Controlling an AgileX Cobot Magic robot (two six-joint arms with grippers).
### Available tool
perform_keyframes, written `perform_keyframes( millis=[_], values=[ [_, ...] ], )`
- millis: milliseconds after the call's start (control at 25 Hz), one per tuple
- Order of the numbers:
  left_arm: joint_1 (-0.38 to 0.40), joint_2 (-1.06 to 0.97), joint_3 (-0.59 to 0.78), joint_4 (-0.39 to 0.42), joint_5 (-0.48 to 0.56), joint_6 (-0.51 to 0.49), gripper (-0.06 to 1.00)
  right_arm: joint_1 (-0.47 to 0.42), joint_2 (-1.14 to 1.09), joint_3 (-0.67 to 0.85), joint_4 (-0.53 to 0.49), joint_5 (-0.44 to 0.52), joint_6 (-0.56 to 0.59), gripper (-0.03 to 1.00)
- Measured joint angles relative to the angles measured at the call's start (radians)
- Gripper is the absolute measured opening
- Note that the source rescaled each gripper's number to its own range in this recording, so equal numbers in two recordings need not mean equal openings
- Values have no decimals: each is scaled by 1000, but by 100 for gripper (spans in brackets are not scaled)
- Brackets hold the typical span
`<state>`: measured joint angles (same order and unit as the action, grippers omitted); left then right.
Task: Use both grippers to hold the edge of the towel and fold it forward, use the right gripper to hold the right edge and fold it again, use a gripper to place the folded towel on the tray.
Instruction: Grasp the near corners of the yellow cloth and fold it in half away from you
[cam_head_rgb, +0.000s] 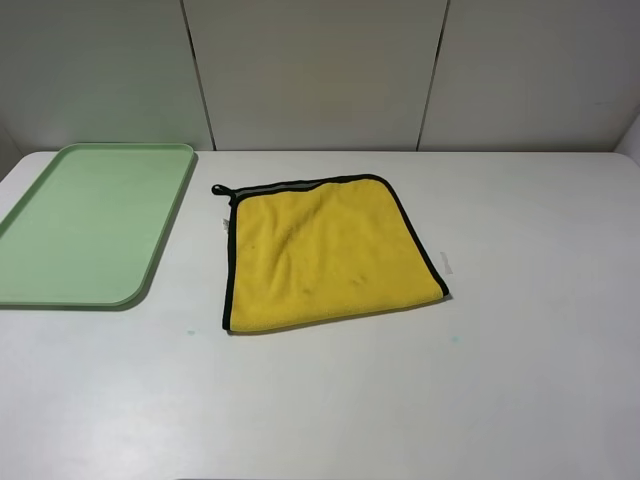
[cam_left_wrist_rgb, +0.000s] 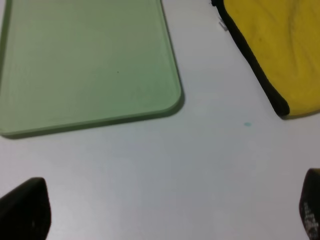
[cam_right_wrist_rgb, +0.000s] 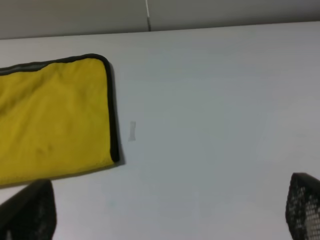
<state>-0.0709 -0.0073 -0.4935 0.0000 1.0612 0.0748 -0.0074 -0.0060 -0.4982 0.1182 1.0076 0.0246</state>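
While the towel (cam_head_rgb: 325, 255) lies flat near the middle of the surface (cam_head_rgb: 520, 380), its black edge (cam_head_rgb: 228, 265) flush against it, and the left tool (cam_left_wrist_rgb: 167, 215) and right tool (cam_right_wrist_rgb: 165, 215) hang with jaws apart, uneven pinches could likely skew the fold, well short of the tray (cam_head_rgb: 80, 220) at the far left corner.

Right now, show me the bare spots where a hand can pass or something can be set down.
Widest: the table right of the towel, out to its edge. Also bare: the near strip in front of towel and tray, and the narrower lane between them. The tray holds nothing. Nowhere crowded; that lane is tightest.
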Motion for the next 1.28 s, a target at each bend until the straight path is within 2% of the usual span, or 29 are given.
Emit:
perform_keyframes(
  millis=[240,360,560,600,760,880,1080,1280],
  values=[
    [0,129,-13,-51,6,23,99,5,120,-36,81,-2,-65,100],
    [0,236,-36,-69,5,74,99,45,230,-88,120,-12,-112,100],
    [0,428,-69,-104,4,255,99,131,433,-183,127,-25,-218,100],
    [0,463,-76,-115,3,290,99,161,521,-224,127,-26,-279,100],
    [-24,573,-99,-169,-11,378,99,213,677,-293,125,-33,-408,100],
    [-53,638,-111,-179,-40,441,99,266,789,-340,126,-36,-514,100],
    [-140,736,-116,-181,-125,563,97,386,941,-357,78,-44,-695,100],
    [-235,841,-116,-184,-241,650,96,516,1102,-358,-46,-65,-835,100]
  ],
)
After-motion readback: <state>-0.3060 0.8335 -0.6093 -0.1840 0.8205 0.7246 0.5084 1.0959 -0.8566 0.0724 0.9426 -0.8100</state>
